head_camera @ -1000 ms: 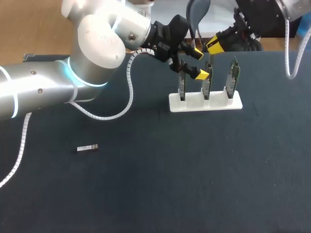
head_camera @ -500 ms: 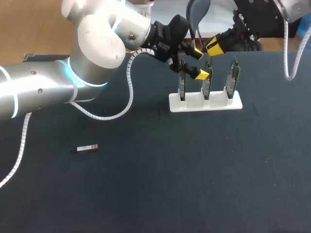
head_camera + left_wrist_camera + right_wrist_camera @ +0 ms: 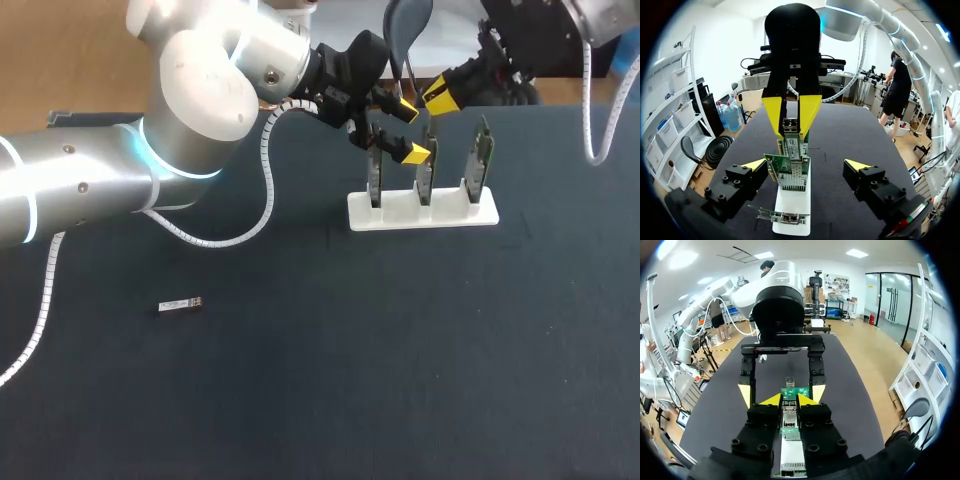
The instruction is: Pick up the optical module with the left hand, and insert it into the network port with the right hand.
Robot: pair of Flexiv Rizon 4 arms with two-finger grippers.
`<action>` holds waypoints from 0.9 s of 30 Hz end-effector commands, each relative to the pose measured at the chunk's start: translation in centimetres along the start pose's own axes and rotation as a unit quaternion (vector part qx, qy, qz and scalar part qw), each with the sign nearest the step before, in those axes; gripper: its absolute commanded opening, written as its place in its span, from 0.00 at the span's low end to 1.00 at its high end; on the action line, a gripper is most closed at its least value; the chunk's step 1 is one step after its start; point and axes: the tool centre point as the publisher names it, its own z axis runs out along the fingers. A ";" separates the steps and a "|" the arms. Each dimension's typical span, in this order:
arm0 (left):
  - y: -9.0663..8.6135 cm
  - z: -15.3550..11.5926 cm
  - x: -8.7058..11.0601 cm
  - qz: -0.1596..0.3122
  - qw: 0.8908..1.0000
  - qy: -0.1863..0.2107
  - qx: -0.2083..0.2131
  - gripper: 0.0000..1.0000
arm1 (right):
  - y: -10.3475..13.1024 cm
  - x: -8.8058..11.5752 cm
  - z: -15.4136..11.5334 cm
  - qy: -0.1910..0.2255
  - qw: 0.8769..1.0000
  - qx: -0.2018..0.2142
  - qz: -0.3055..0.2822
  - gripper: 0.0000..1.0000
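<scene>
A white rack (image 3: pixel 422 212) holds three upright green network cards (image 3: pixel 426 178). In the left wrist view my right gripper (image 3: pixel 791 131) is shut on a silver optical module (image 3: pixel 791 144), held just above a green card's port (image 3: pixel 790 175). My left gripper (image 3: pixel 806 165) stands wide open with its fingers on either side of that card, touching nothing. From overhead, the left gripper (image 3: pixel 408 130) is at the rack's middle card and the right gripper (image 3: pixel 438 95) is above the cards. In the right wrist view the module (image 3: pixel 789 416) sits between my right gripper's (image 3: pixel 790 401) yellow tips.
A second small optical module (image 3: pixel 180 305) lies flat on the dark table (image 3: pixel 400 350), well to the left of the rack. My left arm's white cable (image 3: pixel 268 190) loops over the table.
The right gripper has stayed still with the module. The left arm and the module on the table have not moved.
</scene>
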 end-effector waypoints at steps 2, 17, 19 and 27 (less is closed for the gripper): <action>0.2 0.1 -0.2 -0.001 1.000 0.003 0.002 1.00 | 0.0 0.2 0.2 0.002 1.000 0.001 0.001 0.00; 0.2 0.1 -0.2 -0.001 1.000 0.003 0.002 1.00 | -0.1 0.0 -0.3 0.001 1.000 0.004 -0.003 0.00; 0.2 0.1 -0.2 -0.001 1.000 0.003 0.002 1.00 | -0.1 0.0 -0.4 0.001 1.000 0.005 -0.005 0.00; 0.2 0.1 -0.2 -0.001 1.000 0.003 0.002 1.00 | 0.0 -0.1 -0.3 0.000 1.000 0.005 -0.005 0.00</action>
